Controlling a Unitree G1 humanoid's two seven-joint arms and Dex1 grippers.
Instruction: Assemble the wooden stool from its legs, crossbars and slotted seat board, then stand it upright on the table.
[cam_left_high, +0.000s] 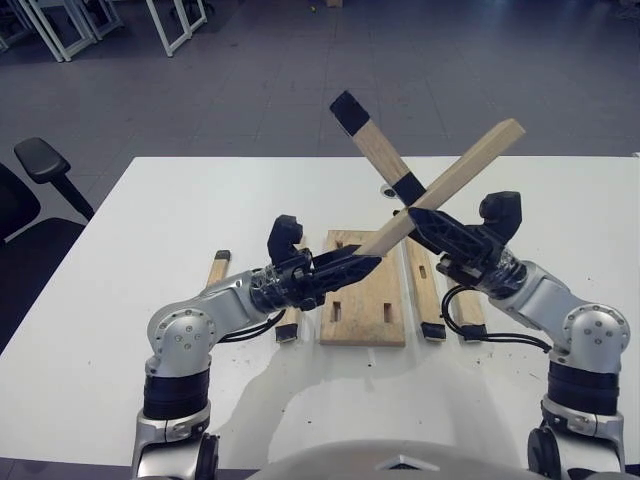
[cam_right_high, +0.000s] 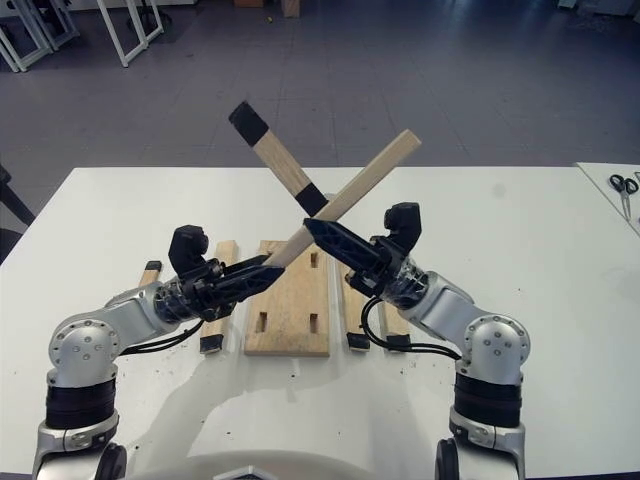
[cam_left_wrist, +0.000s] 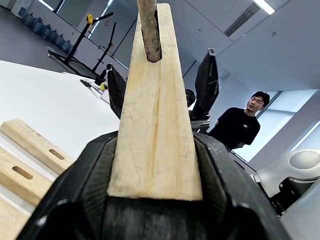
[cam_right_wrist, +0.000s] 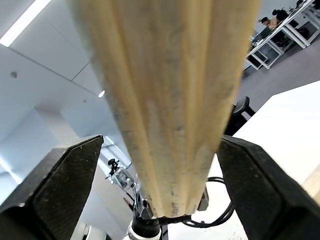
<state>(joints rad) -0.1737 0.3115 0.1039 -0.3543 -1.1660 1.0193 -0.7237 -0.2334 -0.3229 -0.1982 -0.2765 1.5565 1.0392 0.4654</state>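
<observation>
Left eye view: leg (cam_left_high: 378, 148) aslant, up-left.

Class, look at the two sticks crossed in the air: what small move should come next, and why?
Probably the right gripper should ease its black-tipped stick deeper into the plain stick held by the left gripper: they cross above the seat board, seemingly at a slot.

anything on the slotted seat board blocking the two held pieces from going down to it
Nothing visible lies on the flat slotted wooden seat board. The loose wooden bars lie beside it; the held plain wooden bar and black-tipped wooden leg cross in the air.
</observation>
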